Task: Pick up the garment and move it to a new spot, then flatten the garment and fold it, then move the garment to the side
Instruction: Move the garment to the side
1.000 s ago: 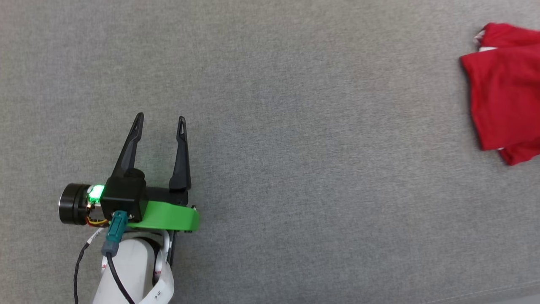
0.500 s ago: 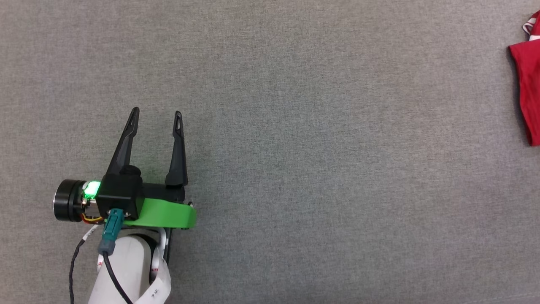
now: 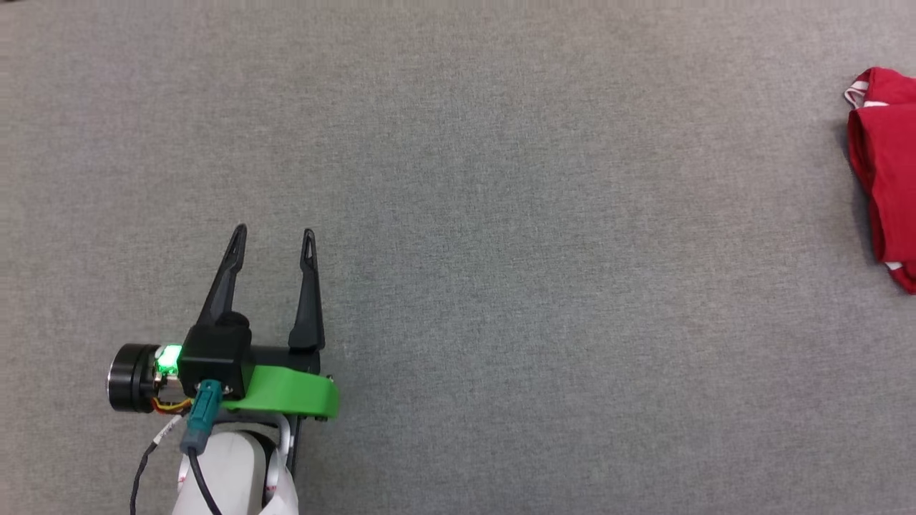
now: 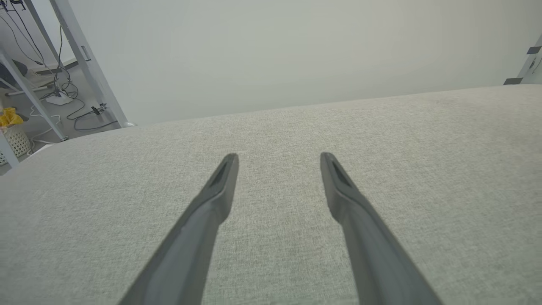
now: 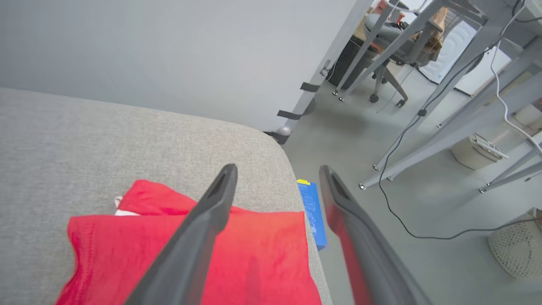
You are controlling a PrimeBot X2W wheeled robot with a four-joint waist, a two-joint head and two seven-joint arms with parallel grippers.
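On the left, the left jaws stand wide open over the bench (image 3: 501,214) and hold nothing. They are well apart from the garment (image 3: 884,179), so I judge they cannot help if the cloth begins to slide. Far to the right the garment lies folded into a red bundle, cut by the border of the head view, with some white trim coming out at its far end. The fold looks loose, and a small pull may open it. The right jaws are over this bundle, also wide open and empty; the red cloth lies under the two fingers (image 5: 199,228) but is not gripped. The danger here is that a fingertip catches a layer when the arm goes away and drags the bundle with it. The right side of the garment reaches the rounded edge of the bench, near its corner, so even a short drag may send it over. Past that edge a blue box (image 5: 312,212) sits low beside the bench, then comes the floor (image 5: 381,220), where the garment could land.
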